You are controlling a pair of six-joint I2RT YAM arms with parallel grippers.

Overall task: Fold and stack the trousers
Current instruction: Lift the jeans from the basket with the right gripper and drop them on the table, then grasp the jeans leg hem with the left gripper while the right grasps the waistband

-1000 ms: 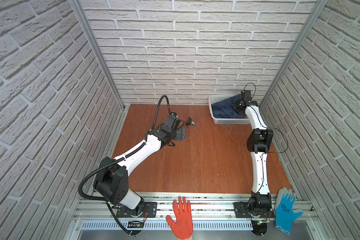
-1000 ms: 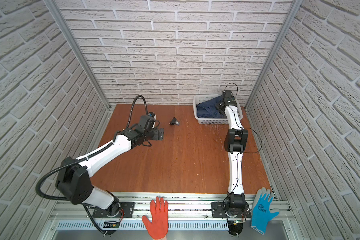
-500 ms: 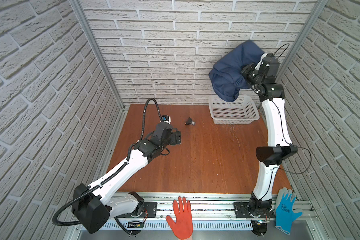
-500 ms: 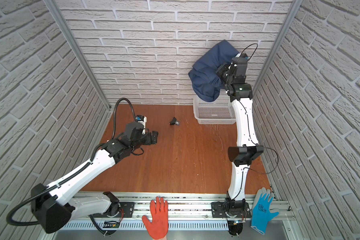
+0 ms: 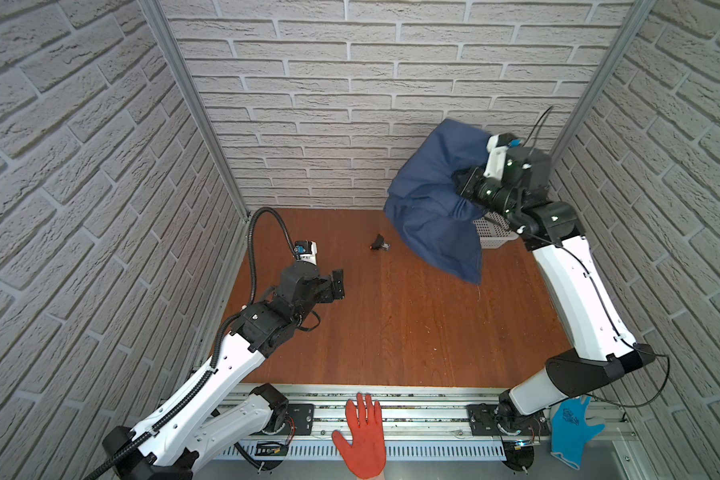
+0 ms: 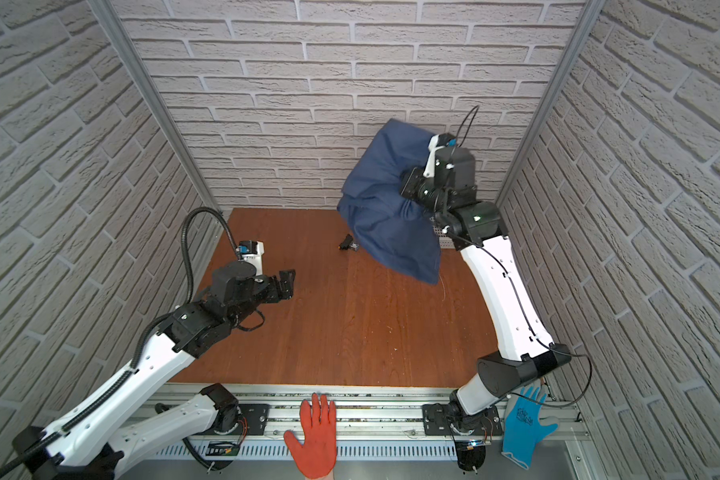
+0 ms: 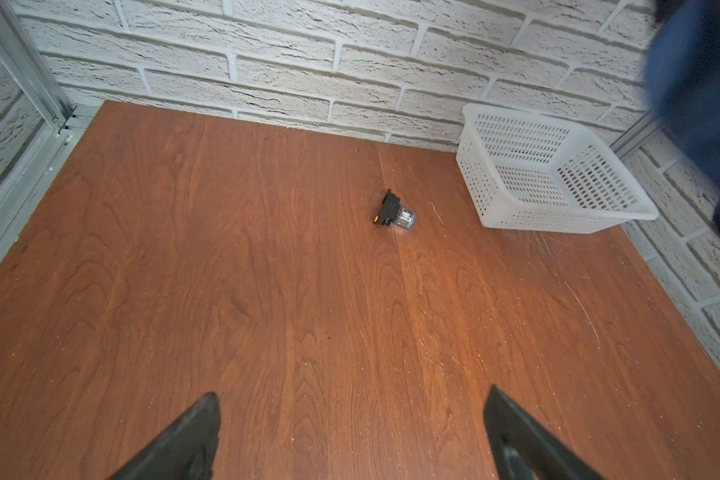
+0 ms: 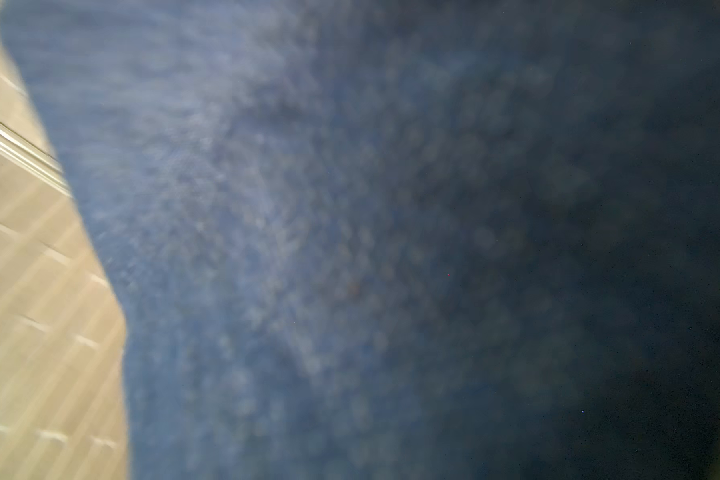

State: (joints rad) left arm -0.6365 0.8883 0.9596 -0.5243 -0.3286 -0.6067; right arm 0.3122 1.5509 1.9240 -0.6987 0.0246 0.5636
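Right gripper (image 5: 463, 188) clenched on the trousers (image 5: 429, 208), which hang bunched in the air by the basket (image 5: 495, 237) at the back wall. Left gripper (image 7: 352, 395) released, jaws spread wide above the table (image 5: 391, 332).

The right gripper (image 5: 463, 188), jaws buried in cloth, holds the trousers (image 5: 429, 208) bunched in the air, hiding most of the white basket (image 5: 497, 237). The left gripper (image 5: 336, 284) hovers over the wooden table (image 5: 391, 332).

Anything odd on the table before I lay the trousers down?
Yes: a small black-and-clear part lies loose on the table, near the white basket. It has no role in folding and could end up under the trousers.
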